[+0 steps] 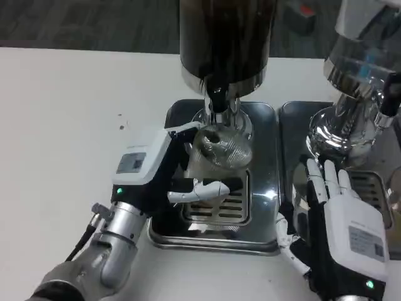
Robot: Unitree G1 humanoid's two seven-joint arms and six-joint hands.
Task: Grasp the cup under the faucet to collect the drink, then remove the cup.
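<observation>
The clear cup (220, 149) is tilted under the faucet (218, 99) — mouth up — gripped by the left hand (164, 170) above the steel tray (263, 188). The right hand (335, 219) hovers open, fingers spread, above the second steel tray — grey carpet beyond.

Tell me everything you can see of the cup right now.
The cup is clear plastic by its look, with a faint ribbed sheen. It sits tilted, its mouth turned up toward the faucet of the dark drink dispenser, above the grate of the steel drip tray. The left hand grips it from the left, fingers wrapped around its lower part. Whether any drink is inside cannot be told.
</observation>
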